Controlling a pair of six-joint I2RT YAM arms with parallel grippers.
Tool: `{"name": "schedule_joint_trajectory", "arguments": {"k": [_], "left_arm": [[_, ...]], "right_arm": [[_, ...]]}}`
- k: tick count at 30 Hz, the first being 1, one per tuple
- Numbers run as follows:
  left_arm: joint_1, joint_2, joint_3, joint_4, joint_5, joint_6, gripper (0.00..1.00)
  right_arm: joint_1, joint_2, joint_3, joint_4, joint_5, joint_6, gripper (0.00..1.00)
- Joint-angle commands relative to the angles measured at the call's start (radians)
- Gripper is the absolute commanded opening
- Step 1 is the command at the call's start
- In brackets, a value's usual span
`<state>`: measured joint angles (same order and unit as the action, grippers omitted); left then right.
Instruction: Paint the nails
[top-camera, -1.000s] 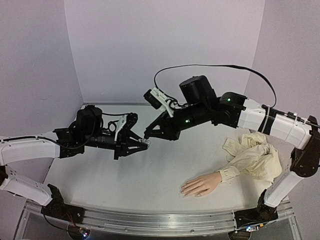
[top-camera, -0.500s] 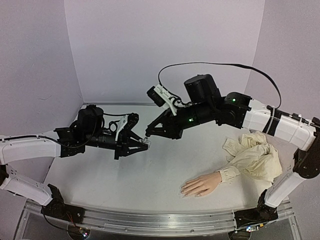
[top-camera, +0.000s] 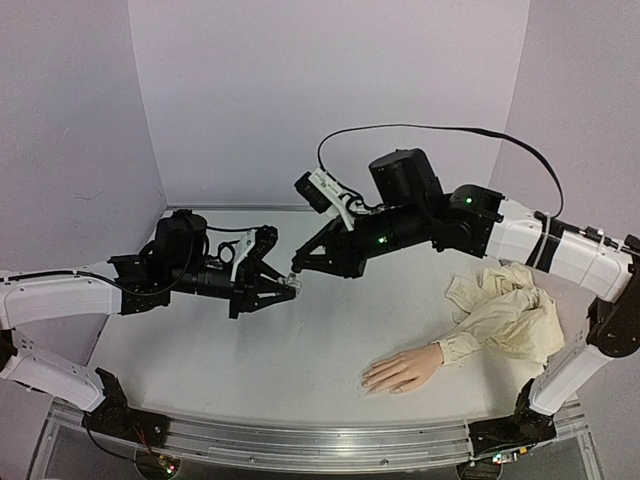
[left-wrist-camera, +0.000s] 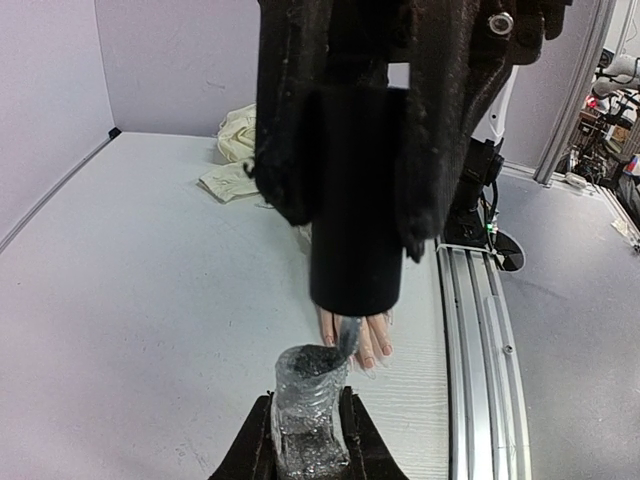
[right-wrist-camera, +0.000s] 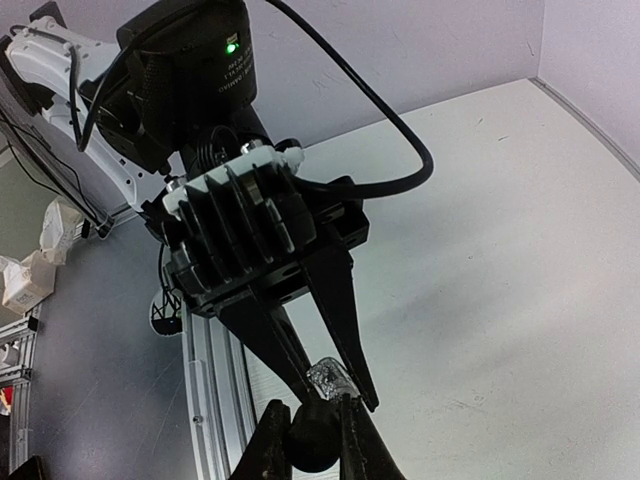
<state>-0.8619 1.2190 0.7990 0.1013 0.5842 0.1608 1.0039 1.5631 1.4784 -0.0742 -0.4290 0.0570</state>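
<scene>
My left gripper (top-camera: 288, 287) is shut on a small glittery silver polish bottle (left-wrist-camera: 310, 405), holding it above the table. My right gripper (top-camera: 297, 268) is shut on the bottle's black cap (left-wrist-camera: 356, 200) and meets the left one in mid-air. The brush (left-wrist-camera: 347, 338) under the cap reaches the bottle's open neck. In the right wrist view the cap (right-wrist-camera: 315, 440) sits between my fingers, just clear of the bottle (right-wrist-camera: 330, 378). The mannequin hand (top-camera: 400, 370) lies palm down near the front edge, well away from both grippers. Its nails (left-wrist-camera: 382, 349) show below the cap.
The hand's cream cloth sleeve (top-camera: 510, 310) lies bunched at the right side of the white table (top-camera: 250, 350). A metal rail (top-camera: 320, 445) runs along the near edge. Purple walls close in the back and both sides.
The right arm's elbow and wrist shifted slightly up and to the right, while its fingertips stayed at the bottle. The left arm has not moved.
</scene>
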Motion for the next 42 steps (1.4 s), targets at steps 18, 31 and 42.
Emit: {"name": "schedule_joint_trajectory", "arguments": {"k": [18, 31, 42], "left_arm": [[0.006, -0.006, 0.051, 0.021, -0.11, 0.002, 0.0], [0.007, -0.243, 0.104, -0.046, -0.34, -0.152, 0.0], [0.006, -0.251, 0.177, -0.193, -0.326, -0.112, 0.0]], "right_arm": [[-0.044, -0.24, -0.187, 0.121, 0.157, 0.187, 0.0], [-0.012, -0.373, -0.601, 0.036, 0.326, 0.476, 0.0], [0.136, -0.28, -0.696, 0.001, 0.427, 0.584, 0.0]]}}
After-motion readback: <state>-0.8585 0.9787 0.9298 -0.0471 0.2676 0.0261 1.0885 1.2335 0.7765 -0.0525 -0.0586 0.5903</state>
